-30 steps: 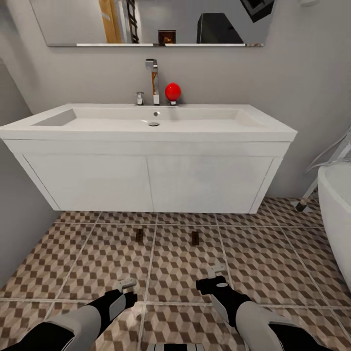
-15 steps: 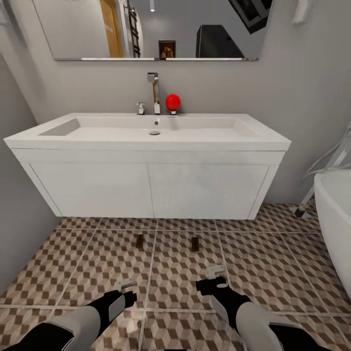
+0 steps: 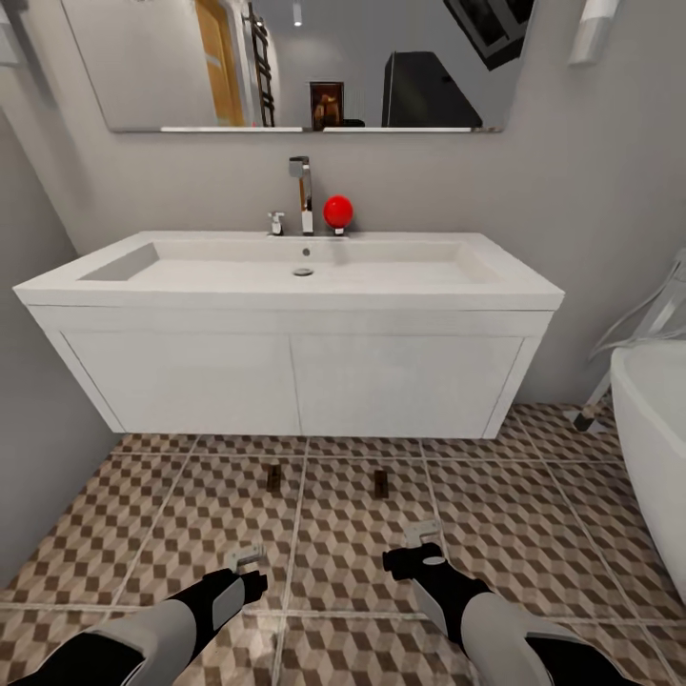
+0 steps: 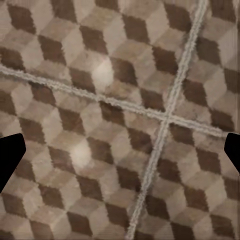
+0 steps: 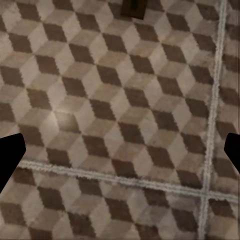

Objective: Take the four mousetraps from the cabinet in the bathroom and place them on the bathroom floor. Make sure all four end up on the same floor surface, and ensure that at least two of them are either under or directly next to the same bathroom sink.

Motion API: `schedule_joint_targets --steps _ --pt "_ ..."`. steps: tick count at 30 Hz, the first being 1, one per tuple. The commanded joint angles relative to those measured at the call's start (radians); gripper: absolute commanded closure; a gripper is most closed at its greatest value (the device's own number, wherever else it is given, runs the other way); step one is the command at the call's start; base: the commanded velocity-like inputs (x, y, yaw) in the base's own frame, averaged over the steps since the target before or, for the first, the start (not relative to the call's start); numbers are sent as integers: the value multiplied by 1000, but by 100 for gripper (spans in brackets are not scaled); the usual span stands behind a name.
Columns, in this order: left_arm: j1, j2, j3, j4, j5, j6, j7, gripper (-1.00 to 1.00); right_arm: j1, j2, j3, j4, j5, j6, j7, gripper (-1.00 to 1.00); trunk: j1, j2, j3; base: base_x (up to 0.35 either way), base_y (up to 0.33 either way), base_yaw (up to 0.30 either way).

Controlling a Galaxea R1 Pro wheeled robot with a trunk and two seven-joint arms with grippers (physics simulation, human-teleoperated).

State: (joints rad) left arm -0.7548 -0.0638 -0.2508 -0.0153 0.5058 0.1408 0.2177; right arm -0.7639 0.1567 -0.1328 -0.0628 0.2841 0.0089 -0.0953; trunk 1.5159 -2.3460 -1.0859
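Observation:
Two mousetraps [image 3: 273, 478] [image 3: 380, 483], small dark brown slabs, lie on the cube-patterned bathroom floor [image 3: 353, 534] just in front of the white vanity under the sink [image 3: 295, 272]. My left gripper [image 3: 246, 555] hovers high over the tiles, open and empty, a short way in front of the left trap. Open and empty too, my right gripper [image 3: 421, 534] hangs in front of the right trap. The right wrist view catches one mousetrap [image 5: 134, 7] ahead of the open right gripper [image 5: 120, 155]. Bare tiles lie under the open left gripper [image 4: 120, 155]. The cabinet is out of view.
A white bathtub [image 3: 657, 429] stands at the right, with a metal stand leg [image 3: 595, 405] beside it. A grey wall [image 3: 38, 429] closes the left side. A red ball-shaped object [image 3: 337, 211] sits by the chrome tap [image 3: 303, 191], below a wide mirror [image 3: 295, 62].
The whole picture has shifted down, so the camera has tilted up or risen. Both mousetraps lie where they were and both arms hold the same pose.

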Motion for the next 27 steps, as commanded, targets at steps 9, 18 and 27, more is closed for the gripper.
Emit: schedule_joint_targets --steps 9,18,27 --pt "0 5 -8 0 8 5 5 -100 14 -3 -8 -1 10 0 -3 -100 -35 63 28 0 0 0" --pt "2 12 -8 0 8 5 4 -100 23 -7 -8 0 5 -1 -3 -100 -69 126 56 0 0 0" --pt "4 13 -8 0 8 5 5 -100 54 -22 -8 -1 6 -54 -3 -100 -104 189 84 0 0 0"
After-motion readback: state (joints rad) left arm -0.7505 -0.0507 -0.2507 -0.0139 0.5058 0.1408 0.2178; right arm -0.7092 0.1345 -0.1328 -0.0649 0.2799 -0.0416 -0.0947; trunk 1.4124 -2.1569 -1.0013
